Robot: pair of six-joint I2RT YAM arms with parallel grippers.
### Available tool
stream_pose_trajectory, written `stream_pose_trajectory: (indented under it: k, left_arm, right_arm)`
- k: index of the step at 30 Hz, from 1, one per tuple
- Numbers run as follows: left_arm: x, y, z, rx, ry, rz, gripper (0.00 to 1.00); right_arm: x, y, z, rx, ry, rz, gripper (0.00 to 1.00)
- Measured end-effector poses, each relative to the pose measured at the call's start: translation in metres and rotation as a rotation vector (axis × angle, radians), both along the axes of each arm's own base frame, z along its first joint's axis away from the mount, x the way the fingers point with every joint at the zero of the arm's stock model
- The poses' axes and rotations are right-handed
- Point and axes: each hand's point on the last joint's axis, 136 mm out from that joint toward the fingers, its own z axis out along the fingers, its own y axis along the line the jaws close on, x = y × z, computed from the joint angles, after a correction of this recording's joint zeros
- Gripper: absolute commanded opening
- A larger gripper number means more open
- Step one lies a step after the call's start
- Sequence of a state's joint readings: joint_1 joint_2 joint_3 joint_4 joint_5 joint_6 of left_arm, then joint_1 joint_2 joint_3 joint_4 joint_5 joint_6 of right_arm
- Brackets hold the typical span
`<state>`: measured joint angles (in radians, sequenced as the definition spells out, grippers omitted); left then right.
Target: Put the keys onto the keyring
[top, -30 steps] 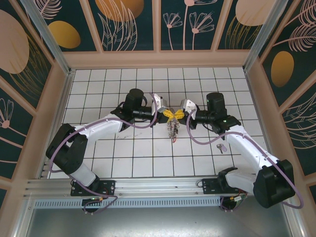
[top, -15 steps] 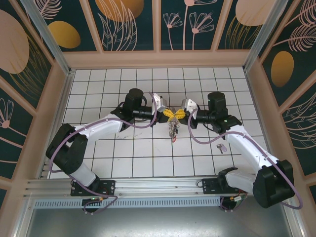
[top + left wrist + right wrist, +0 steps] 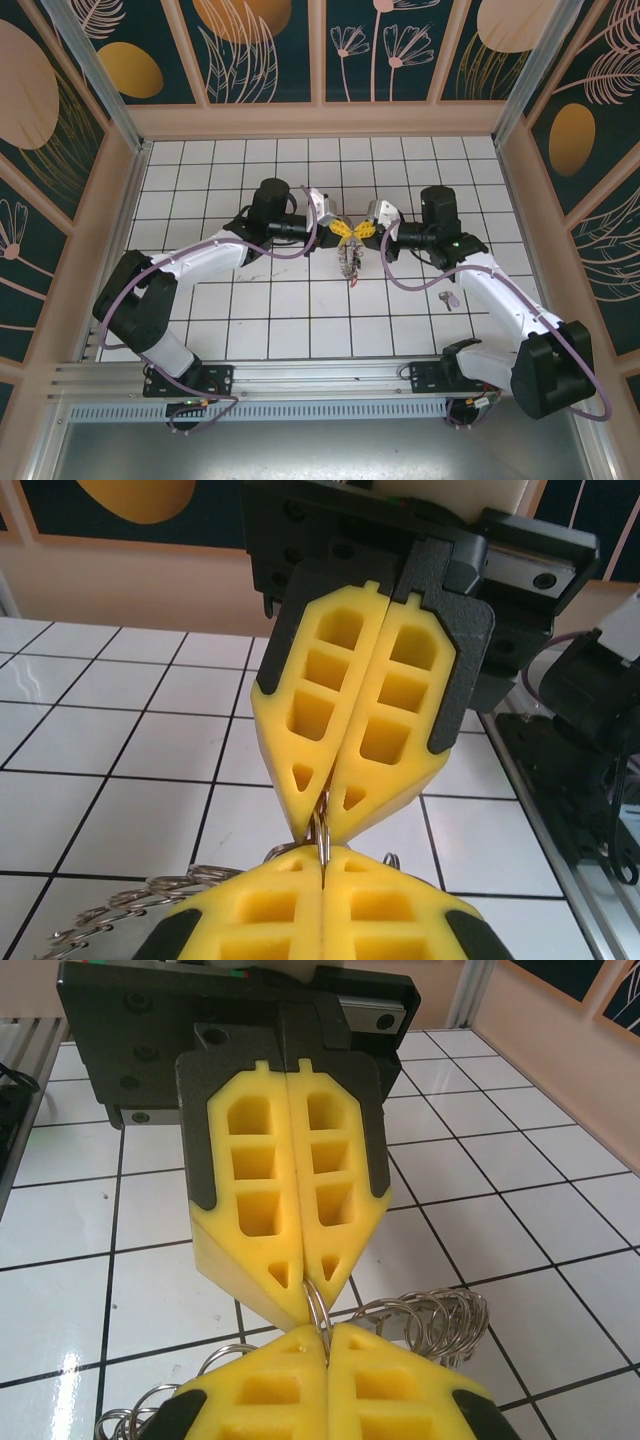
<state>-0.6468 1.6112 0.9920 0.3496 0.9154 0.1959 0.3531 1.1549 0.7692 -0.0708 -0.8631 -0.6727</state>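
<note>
Steadiness counts: left gripper (image 3: 339, 232) and right gripper (image 3: 364, 231), tip to tip in mid-air, each clamp closed on the thin keyring (image 3: 322, 833); keys (image 3: 348, 262) dangle beneath, so twist gently without slipping.

No readable txt, labels, brand names or nums anywhere in these pics afaict.
</note>
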Motion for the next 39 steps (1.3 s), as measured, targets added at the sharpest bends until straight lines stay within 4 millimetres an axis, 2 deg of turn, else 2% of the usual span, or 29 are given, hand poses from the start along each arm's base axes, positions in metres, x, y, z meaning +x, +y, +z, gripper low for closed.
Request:
stream_pose_trajectory:
  k: [4,11,13,16,22,26,33,39]
  left_arm:
    - [0.004,-0.001,-0.001,0.038,-0.022,0.001,0.11]
    - [0.010,-0.003,-0.009,0.127,-0.046,-0.002,0.12]
    - [0.009,-0.002,-0.010,0.141,-0.052,-0.006,0.10]
    - [0.009,-0.001,-0.010,0.152,-0.064,-0.011,0.00]
    - [0.011,0.000,-0.012,0.166,-0.065,0.000,0.00]
    - [0.011,-0.001,-0.014,0.147,-0.067,0.003,0.00]
    - [0.004,-0.003,-0.012,0.073,-0.030,-0.005,0.00]
    - [0.001,-0.005,-0.005,0.010,-0.002,-0.013,0.00]
  right_arm:
    - [0.002,-0.001,-0.001,-0.010,-0.003,-0.014,0.00]
    - [0.005,-0.001,-0.007,-0.062,0.009,-0.053,0.00]
    - [0.005,0.000,-0.007,-0.072,0.010,-0.058,0.00]
    - [0.004,0.000,-0.008,-0.092,0.015,-0.066,0.00]
    - [0.007,0.001,-0.010,-0.159,0.015,-0.088,0.00]
    - [0.008,0.000,-0.011,-0.170,-0.002,-0.087,0.10]
    - [0.005,-0.005,-0.011,-0.091,0.017,-0.052,0.15]
    - [0.001,-0.007,-0.006,-0.037,0.032,-0.022,0.13]
